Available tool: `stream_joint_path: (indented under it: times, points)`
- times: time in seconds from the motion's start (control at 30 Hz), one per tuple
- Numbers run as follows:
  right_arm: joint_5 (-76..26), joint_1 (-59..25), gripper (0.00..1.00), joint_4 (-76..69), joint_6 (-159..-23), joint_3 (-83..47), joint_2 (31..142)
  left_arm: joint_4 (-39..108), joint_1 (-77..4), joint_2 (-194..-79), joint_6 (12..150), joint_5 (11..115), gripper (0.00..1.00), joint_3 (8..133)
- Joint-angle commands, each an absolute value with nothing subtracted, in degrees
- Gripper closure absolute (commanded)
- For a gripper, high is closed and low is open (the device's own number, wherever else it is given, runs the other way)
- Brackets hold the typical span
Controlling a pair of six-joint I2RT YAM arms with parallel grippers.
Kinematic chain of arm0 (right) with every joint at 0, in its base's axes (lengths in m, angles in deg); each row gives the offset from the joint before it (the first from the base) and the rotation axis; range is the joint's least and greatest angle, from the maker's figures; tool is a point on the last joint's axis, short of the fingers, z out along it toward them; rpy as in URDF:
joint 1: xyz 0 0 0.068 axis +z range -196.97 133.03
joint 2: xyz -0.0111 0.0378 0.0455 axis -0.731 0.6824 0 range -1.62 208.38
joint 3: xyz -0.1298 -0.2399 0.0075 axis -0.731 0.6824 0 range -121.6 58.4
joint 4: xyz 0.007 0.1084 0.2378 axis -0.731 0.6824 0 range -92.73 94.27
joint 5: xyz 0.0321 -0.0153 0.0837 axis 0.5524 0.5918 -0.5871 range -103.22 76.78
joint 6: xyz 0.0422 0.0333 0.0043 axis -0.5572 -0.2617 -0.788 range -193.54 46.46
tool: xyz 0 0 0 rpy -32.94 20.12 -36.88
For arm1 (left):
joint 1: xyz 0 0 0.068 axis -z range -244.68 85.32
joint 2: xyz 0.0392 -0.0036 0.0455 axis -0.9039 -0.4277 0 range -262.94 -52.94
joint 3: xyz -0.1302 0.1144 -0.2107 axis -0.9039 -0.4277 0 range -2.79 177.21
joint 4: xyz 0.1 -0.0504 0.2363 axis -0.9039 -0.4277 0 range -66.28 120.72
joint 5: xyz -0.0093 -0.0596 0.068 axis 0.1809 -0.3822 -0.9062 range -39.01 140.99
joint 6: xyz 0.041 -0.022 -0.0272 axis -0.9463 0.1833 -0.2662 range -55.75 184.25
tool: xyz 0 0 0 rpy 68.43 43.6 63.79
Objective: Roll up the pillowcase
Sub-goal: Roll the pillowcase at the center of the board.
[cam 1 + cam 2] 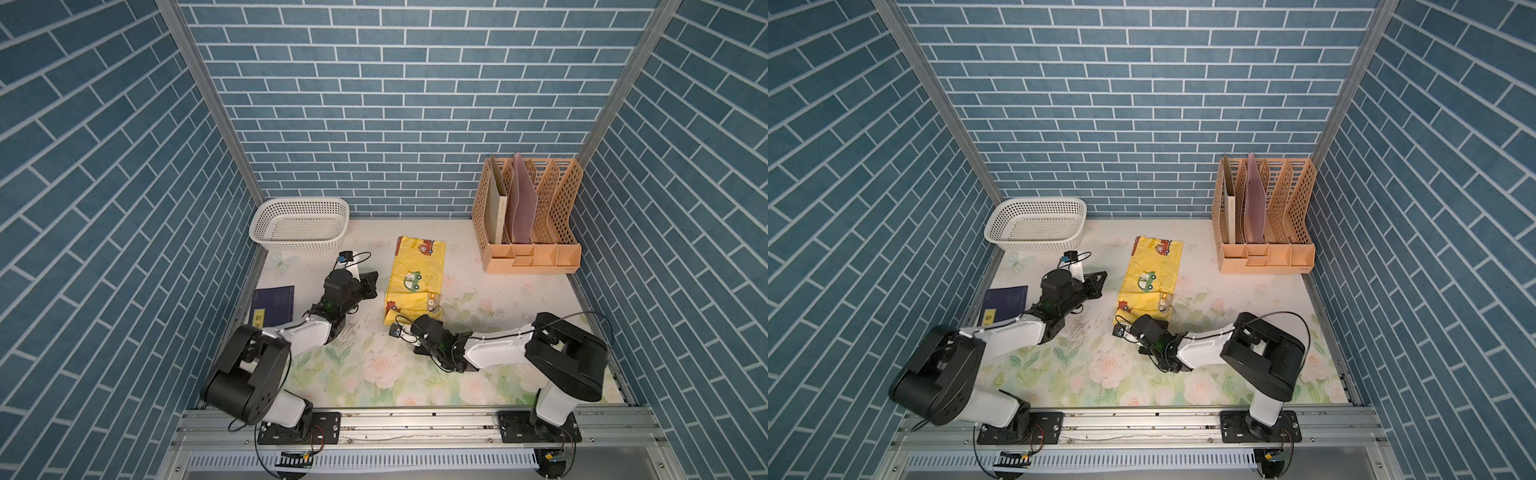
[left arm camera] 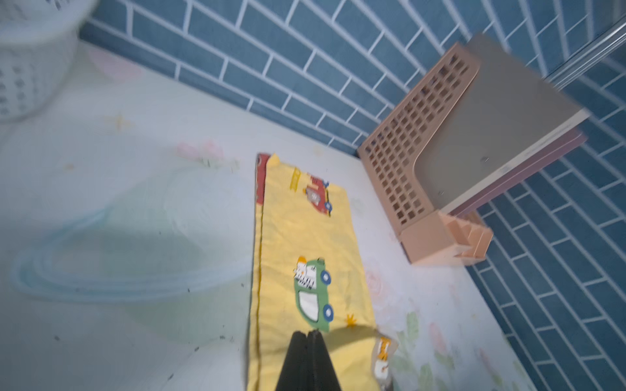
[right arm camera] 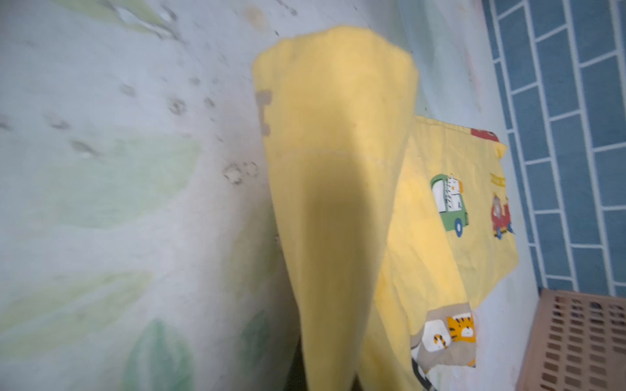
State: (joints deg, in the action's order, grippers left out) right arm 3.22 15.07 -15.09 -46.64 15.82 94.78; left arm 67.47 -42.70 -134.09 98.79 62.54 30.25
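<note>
ROLL BEGINS AT THE NEAR END: The yellow pillowcase (image 1: pixel 415 274), folded into 1 long strip, lies at the centre of the flowered surface (image 1: pixel 498 299). Its long axis runs from the robot's side toward the back wall. The right pincer (image 1: pixel 417 321) sits at the strip's near short end, clenched on the pillowcase. In the right wrist view its tips are hidden under a flap of yellow cloth (image 3: pixel 338 169) lifted off the surface. The rest of the strip stretches from that pincer toward the back wall, so a roll would likely travel along the long axis, away from the robot.

The right arm, the nearer of the 2, reaches in low from its base, forearm slanting toward the centre and wrist bent down over the cloth. The left pincer (image 1: pixel 369 285) is clenched on nothing. It points sideways at the strip's left long edge about mid-length, near it but apart in both top views.

A white basket (image 1: pixel 299 224), a dark blue book (image 1: pixel 272 305) and a peach file rack (image 1: pixel 528 216) stand well clear.
</note>
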Motion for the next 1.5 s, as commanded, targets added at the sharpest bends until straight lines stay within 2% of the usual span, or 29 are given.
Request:
stream_joint_path:
  times: [0.0,0.27,0.37,0.53,0.63,0.8,1.03,1.07,1.13,1.3,1.33,1.47]
  points:
    - [-18.6,11.9,1.0,4.4,-51.7,9.8,91.4,62.9,-43.1,-131.4,99.3,62.4,0.97,28.7]
    - [-49.6,2.8,1.0,27.5,-51.3,-6.0,96.0,59.2,-43.3,-125.3,97.9,60.3,1.0,23.6]
    - [-57.2,-1.2,1.0,35.4,-48.2,-12.6,100.5,57.6,-43.2,-122.9,97.6,59.7,1.0,23.0]
    - [-58.0,-4.6,1.0,47.7,-43.4,-25.1,114.1,56.0,-43.3,-120.7,97.0,60.2,1.0,22.9]
    - [-57.2,-4.8,1.0,49.2,-43.2,-31.1,118.9,54.7,-43.2,-119.4,97.0,59.7,1.0,22.7]
    - [-57.5,-4.8,1.0,46.9,-43.3,-31.9,120.9,53.9,-43.3,-117.0,96.8,58.9,1.0,21.3]
    - [-56.0,-5.8,0.98,42.6,-45.2,-31.7,122.2,56.7,-42.4,-118.1,95.8,63.5,1.0,20.6]
    - [-55.8,-6.0,0.91,42.6,-45.2,-31.7,122.1,57.0,-42.1,-118.1,95.6,63.2,1.0,20.3]
    - [-53.9,-6.2,0.61,41.9,-46.1,-31.6,121.8,57.7,-41.9,-118.1,95.7,62.2,1.0,19.6]
    - [-47.4,-6.6,0.17,35.3,-50.1,-28.6,116.5,60.4,-40.9,-121.0,96.1,62.7,1.0,19.7]
    - [-45.2,-6.6,0.01,33.3,-50.9,-27.5,114.6,61.0,-40.0,-121.5,96.0,63.2,1.0,20.1]
    - [-33.2,-6.6,0.0,23.3,-53.8,-20.6,105.6,63.0,-35.9,-121.7,94.6,62.0,1.0,20.8]
